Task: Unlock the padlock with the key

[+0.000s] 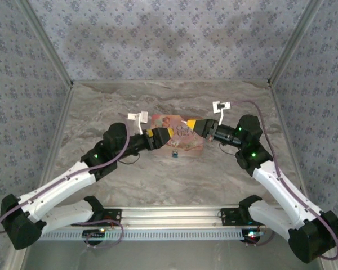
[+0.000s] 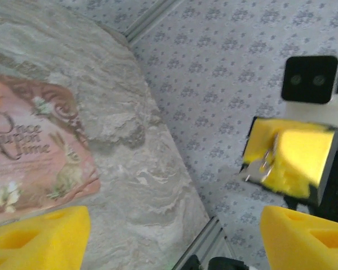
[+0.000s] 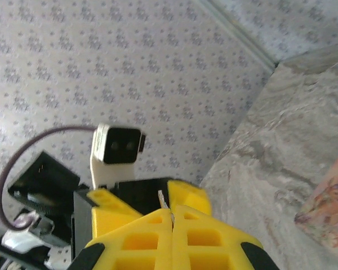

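Right fingers (image 3: 208, 236) yellow, pinching thin silvery key (image 2: 263, 164) | left fingers (image 2: 39, 239) apart

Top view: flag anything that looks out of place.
The padlock hangs on the clasp at the near edge of the pink box, in neither hand. The right hand is shut on the key; the left hand is open, holding nothing.

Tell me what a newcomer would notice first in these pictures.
The left gripper and the right gripper face each other closely above the pink box at mid-table. The right one is shut on the key, a silvery sliver sticking out of its grip; the left stands wide open. The tiny blue padlock hangs at the box's near edge.
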You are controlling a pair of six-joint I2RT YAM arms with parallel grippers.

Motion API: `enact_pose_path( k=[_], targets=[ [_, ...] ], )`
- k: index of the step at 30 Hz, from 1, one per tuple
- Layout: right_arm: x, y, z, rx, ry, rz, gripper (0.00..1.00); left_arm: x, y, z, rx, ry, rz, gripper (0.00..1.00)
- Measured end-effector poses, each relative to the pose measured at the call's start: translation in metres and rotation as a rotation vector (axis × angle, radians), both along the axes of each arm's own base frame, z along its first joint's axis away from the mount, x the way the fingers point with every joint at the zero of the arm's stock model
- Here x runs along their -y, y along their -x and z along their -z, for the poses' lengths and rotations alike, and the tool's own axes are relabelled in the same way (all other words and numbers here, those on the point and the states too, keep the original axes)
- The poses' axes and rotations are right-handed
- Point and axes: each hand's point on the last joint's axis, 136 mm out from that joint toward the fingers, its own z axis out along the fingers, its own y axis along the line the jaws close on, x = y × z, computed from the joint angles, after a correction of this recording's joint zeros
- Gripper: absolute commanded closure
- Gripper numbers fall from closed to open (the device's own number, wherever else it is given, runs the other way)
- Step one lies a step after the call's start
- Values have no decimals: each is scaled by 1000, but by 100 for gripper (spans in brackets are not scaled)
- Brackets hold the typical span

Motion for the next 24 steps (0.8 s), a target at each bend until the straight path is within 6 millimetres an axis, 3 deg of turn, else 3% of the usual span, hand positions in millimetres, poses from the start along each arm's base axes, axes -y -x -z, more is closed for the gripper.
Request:
enact_pose_path(
  k=[4,8,12,16,24],
  targets=[
    [-11,13,-2,23,5,-47,100,15,-1,-37,72,71,48,37],
    [-14,17,-4,39,4,-56,100,22,2,-60,123,125,85,50],
    [-12,18,-7,48,-1,-51,100,29,6,-65,134,138,114,58],
    [-11,19,-12,62,-9,-43,100,33,7,-64,131,135,129,56],
    [-8,19,-21,90,-31,-28,100,33,8,-65,134,136,130,87]
  ],
)
